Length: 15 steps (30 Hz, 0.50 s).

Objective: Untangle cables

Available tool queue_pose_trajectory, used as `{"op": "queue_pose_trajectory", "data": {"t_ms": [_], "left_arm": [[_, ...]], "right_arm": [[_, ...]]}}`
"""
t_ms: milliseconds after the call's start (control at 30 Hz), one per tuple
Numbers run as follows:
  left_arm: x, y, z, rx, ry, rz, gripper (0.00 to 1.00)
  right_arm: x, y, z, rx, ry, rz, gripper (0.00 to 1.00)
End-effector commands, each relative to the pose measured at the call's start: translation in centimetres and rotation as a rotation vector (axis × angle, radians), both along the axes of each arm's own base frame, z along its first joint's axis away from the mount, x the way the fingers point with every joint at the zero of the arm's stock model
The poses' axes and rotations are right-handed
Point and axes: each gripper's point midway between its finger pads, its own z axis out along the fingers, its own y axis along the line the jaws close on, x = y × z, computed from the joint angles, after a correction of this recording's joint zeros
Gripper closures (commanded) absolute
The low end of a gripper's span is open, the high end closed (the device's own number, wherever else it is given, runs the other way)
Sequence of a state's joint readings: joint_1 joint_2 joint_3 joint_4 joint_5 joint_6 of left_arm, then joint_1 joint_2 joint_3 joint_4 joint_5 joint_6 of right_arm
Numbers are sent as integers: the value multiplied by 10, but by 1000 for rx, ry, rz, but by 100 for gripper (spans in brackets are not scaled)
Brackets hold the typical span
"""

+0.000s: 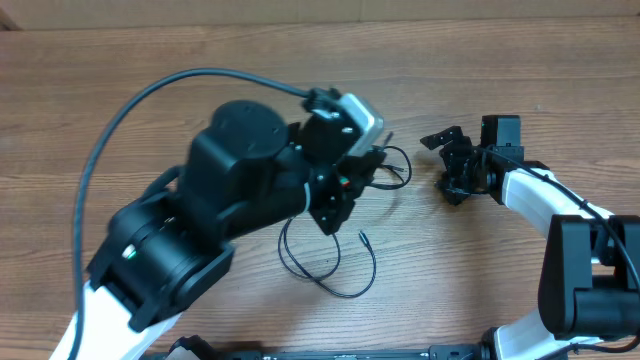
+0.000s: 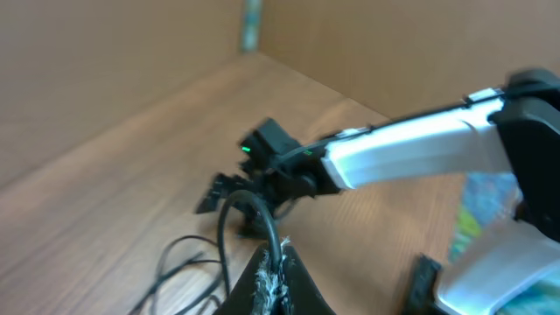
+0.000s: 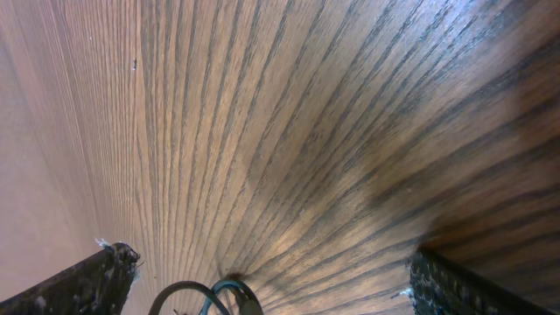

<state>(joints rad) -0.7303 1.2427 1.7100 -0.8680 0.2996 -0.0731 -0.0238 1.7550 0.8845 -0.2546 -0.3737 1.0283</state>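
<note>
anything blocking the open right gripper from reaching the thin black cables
Nothing visible does: only bare wooden table lies between the right gripper and the nearest loop of the thin black cables.

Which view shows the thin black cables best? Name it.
Overhead: the thin black cables lie looped on the wooden table, partly under the left arm. Left wrist catches a few strands; right wrist shows only part of them at its bottom edge.
</note>
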Motion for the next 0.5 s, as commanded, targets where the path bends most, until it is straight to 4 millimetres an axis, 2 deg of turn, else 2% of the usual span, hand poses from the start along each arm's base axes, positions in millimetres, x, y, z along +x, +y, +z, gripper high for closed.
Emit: {"op": "queue_pose_trajectory", "data": {"t_ms": [0, 167, 467], "left_arm": [[7, 33, 31, -60, -54, 185, 96], [5, 60, 50, -112, -92, 303, 96], [-17, 99, 89, -216, -201, 384, 96]], "right_arm": [[-36, -27, -52, -134, 169, -65, 0], [-36, -27, -52, -134, 168, -65, 0], [-36, -27, -52, -134, 169, -65, 0]]}}
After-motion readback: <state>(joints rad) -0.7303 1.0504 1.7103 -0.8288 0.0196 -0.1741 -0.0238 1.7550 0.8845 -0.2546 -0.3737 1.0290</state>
